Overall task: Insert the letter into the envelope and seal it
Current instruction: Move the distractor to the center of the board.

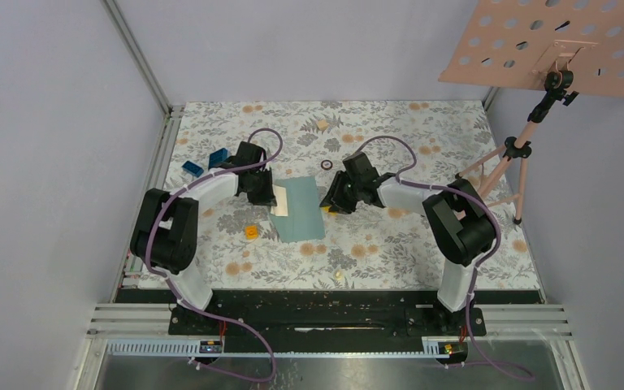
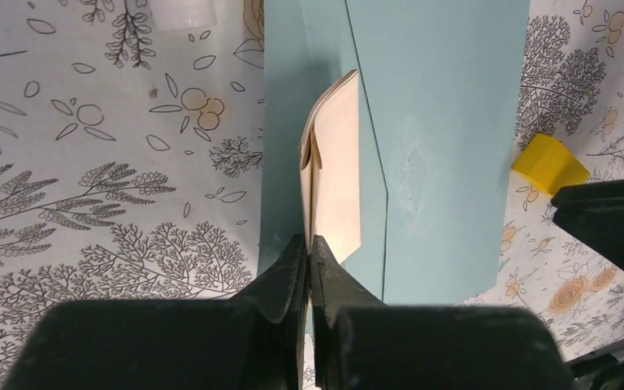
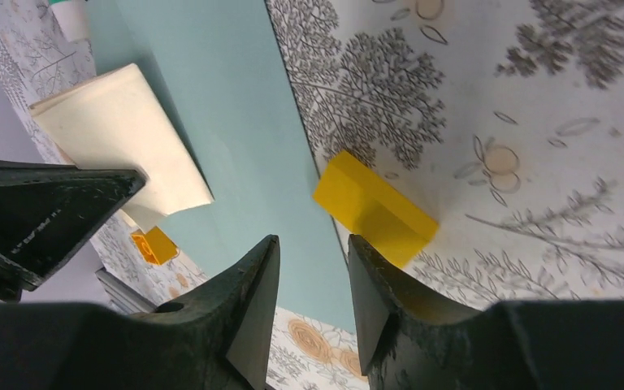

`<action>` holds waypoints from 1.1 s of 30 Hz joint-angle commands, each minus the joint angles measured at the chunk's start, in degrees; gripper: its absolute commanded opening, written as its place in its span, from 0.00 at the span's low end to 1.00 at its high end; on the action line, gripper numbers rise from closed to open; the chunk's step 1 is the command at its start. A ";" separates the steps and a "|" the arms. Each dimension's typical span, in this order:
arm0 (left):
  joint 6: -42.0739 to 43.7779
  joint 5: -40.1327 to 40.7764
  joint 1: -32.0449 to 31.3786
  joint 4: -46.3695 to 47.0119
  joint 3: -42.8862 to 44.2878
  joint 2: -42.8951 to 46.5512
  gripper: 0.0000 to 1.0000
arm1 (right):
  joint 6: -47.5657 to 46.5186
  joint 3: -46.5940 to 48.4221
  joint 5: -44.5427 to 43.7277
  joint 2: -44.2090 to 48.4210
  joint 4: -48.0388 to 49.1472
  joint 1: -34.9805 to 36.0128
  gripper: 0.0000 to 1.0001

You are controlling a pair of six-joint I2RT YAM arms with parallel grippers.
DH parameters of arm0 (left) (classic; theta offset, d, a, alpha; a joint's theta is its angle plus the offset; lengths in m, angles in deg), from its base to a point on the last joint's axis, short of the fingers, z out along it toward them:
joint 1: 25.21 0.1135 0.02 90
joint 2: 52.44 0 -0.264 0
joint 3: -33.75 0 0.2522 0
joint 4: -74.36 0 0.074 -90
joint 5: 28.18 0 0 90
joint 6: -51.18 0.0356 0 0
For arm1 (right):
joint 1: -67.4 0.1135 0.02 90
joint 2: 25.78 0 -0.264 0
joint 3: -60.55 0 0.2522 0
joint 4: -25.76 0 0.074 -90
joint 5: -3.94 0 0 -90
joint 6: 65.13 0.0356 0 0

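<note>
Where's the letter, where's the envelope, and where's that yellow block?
letter (image 2: 337,175): left wrist view, middle of the folded cream sheet.
envelope (image 2: 447,114): left wrist view, on its flat teal face.
yellow block (image 3: 374,207): right wrist view, on its top face.

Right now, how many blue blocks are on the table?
2 blue blocks: one near the table's left edge, another beside the left arm; more may be hidden.

Teal envelope (image 1: 302,213) lies flat mid-tabletop; letter (image 1: 279,200) at its left edge w/ left gripper (image 1: 266,195) at it. Right gripper (image 1: 329,203) at envelope's right edge. Blue blocks (image 1: 217,157) nr tabletop's left edge; black ring (image 1: 326,166) toward far edge.
</note>
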 commanded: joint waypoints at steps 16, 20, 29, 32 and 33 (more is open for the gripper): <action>1.45 -3.38 -0.26 -2.07 2.89 -0.97 0.00 | -3.60 12.71 -10.69 -7.32 -12.61 -2.82 0.43; 1.63 -3.75 -0.24 -2.14 2.76 -1.02 0.00 | -3.91 12.14 -13.61 -4.73 -13.52 -4.39 0.43; 1.45 -6.20 -0.27 -4.27 5.02 -3.29 0.00 | -0.82 8.21 2.05 -5.27 -3.38 -1.06 0.53; 0.86 -6.38 -0.31 -9.48 8.40 -5.31 0.00 | 1.13 5.93 3.74 -5.72 -0.63 0.47 0.55; 0.73 -6.78 -0.32 -11.38 9.51 -5.90 0.00 | 1.70 5.06 3.97 -5.63 0.27 0.81 0.55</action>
